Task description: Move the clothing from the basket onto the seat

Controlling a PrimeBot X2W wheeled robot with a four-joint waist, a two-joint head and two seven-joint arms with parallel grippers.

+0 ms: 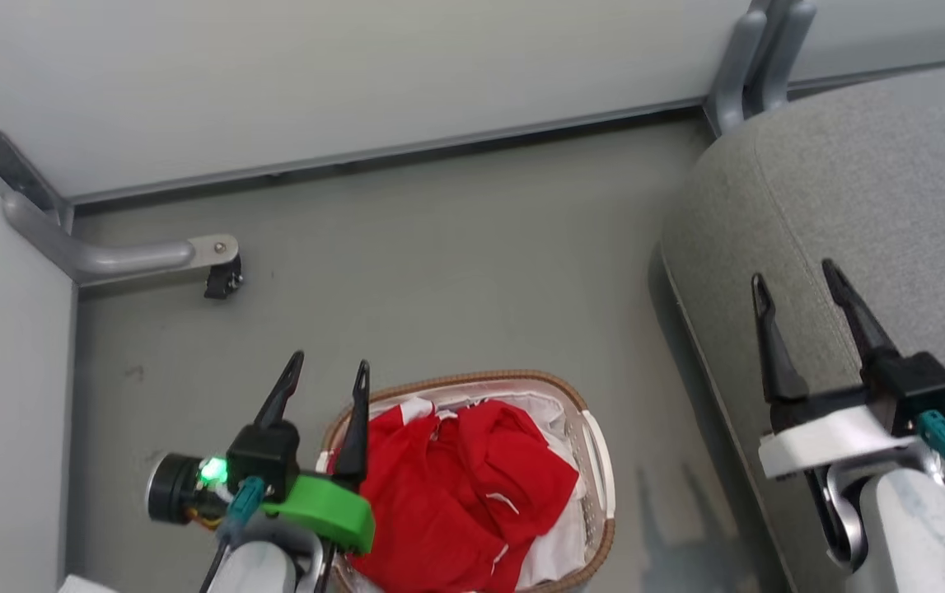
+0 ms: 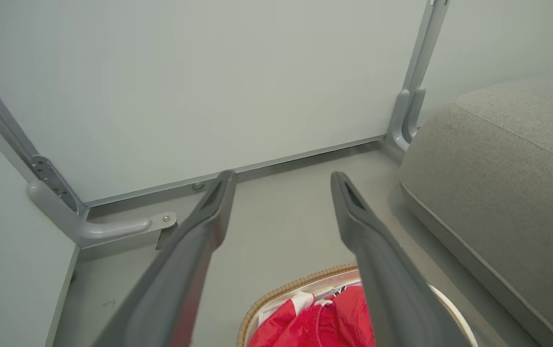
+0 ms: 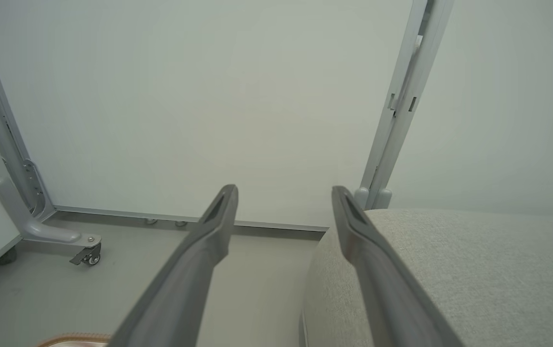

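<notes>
A plain grey floor (image 1: 456,272) spreads across the middle of the head view, bounded along the top by a pale wall panel (image 1: 357,74) and at the left edge by a second panel (image 1: 2,395). In the upper left a grey metal foot (image 1: 122,257) reaches out from the corner and ends in a small black caster (image 1: 223,282); another grey post (image 1: 756,66) stands at the upper right, against the wall panel.

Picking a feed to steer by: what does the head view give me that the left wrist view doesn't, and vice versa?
Head view: most of the basket heaped with red clothing, and the right gripper, open, seen against the seat. Left wrist view: far more of the wall and its upright post. Both: the left gripper, open, plus basket, clothing and seat.
</notes>
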